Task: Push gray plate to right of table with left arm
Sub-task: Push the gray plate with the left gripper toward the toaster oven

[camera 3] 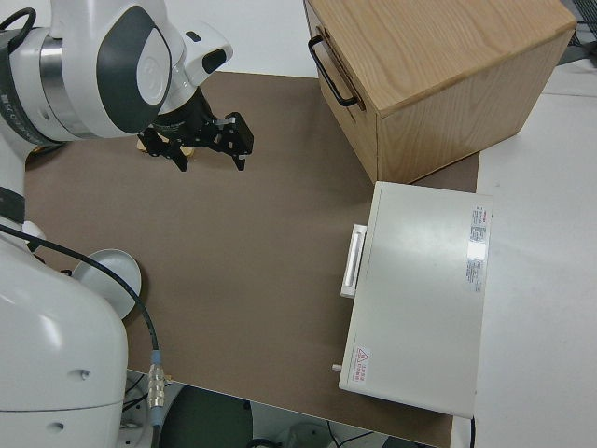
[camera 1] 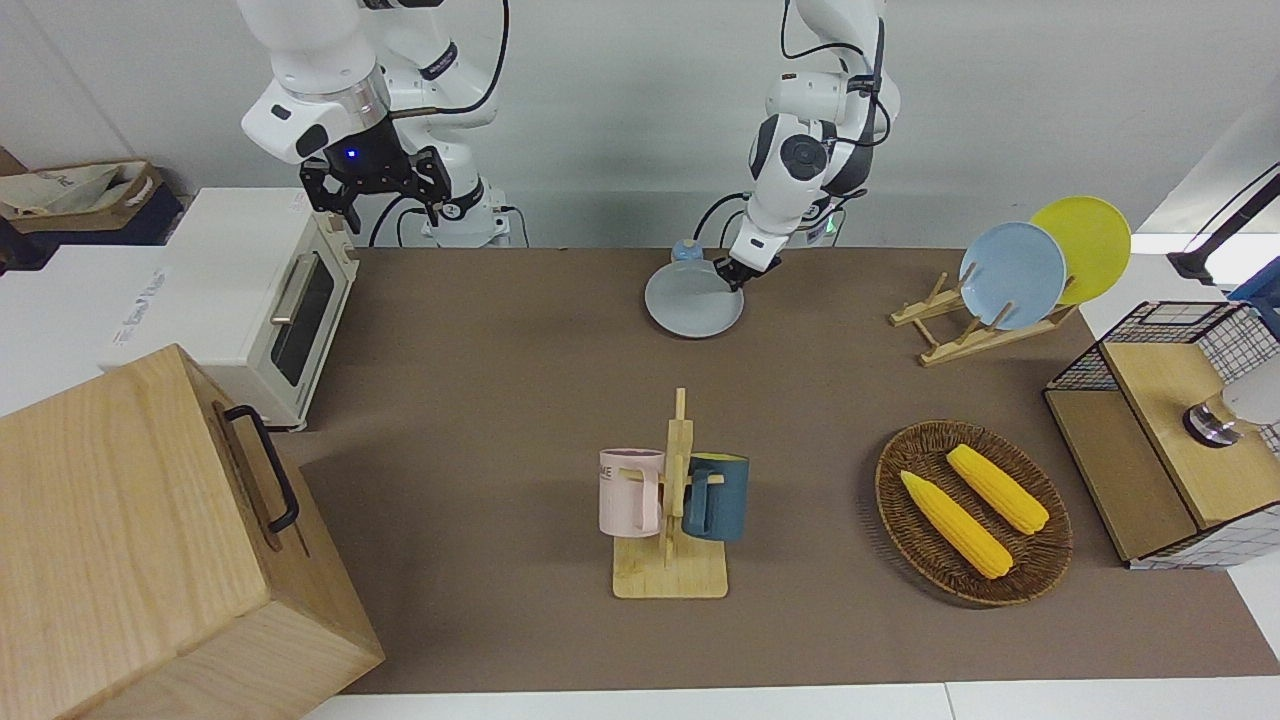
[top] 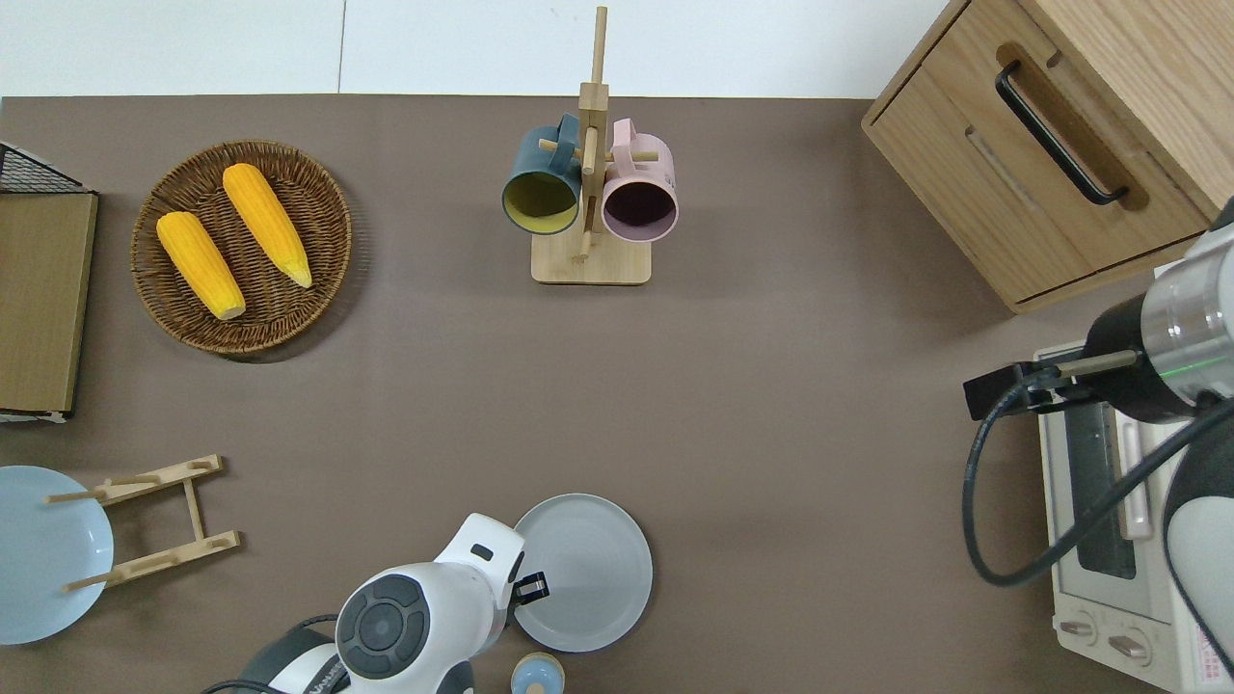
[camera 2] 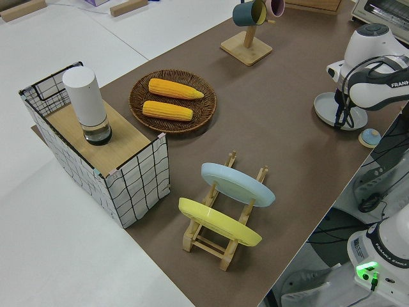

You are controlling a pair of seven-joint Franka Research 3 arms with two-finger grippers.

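Observation:
The gray plate (camera 1: 690, 303) lies flat on the brown table (camera 1: 480, 400), near the robots' edge and about mid-length. It also shows in the overhead view (top: 590, 569) and the left side view (camera 2: 333, 107). My left gripper (camera 1: 738, 272) is down at table height. Its tip (top: 531, 587) rests at the plate's rim, on the side toward the left arm's end of the table. The right arm is parked, and its gripper (camera 3: 211, 159) is open and empty.
A small blue knob-like object (top: 536, 673) sits beside the plate, nearer to the robots. A mug rack (camera 1: 672, 500) stands mid-table. A toaster oven (camera 1: 270, 300) and a wooden cabinet (camera 1: 150, 540) fill the right arm's end. A dish rack (camera 1: 985, 325) and a corn basket (camera 1: 972, 512) stand toward the left arm's end.

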